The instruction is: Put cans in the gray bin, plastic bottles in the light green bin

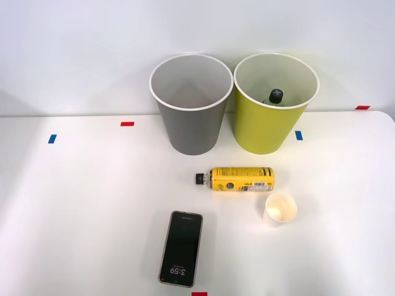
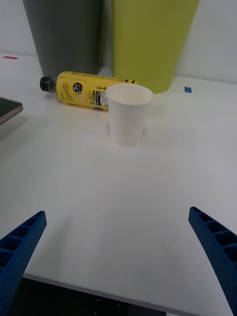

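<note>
Front view high above the bench [image 1: 74, 209] facing forward-down, wrist view low at near edge, both sharing paper cup [image 1: 280, 209] and bins

A phone [image 1: 181, 248] is lying face up on the white table [image 1: 74, 203], a white paper cup [image 1: 280, 209] is standing upright, and colored tape marks [image 1: 127, 124] are dotting the surface.

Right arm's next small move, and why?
Probably advance the open claw past the paper cup toward the yellow bottle: it lies on its side on the table, unsorted, while the light green bin already holds one bottle.
</note>
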Controlling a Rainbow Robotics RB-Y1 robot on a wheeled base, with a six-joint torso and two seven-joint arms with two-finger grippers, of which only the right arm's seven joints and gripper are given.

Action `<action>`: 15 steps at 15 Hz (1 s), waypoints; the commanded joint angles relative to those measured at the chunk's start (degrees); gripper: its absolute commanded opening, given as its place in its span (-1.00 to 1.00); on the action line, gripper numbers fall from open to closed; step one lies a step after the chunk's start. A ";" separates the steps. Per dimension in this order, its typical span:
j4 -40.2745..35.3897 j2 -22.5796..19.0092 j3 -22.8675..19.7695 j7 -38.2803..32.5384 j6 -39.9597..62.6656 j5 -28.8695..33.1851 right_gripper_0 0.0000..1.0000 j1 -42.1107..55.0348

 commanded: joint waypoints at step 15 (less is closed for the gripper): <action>0.00 0.00 0.00 0.00 0.01 0.00 1.00 0.00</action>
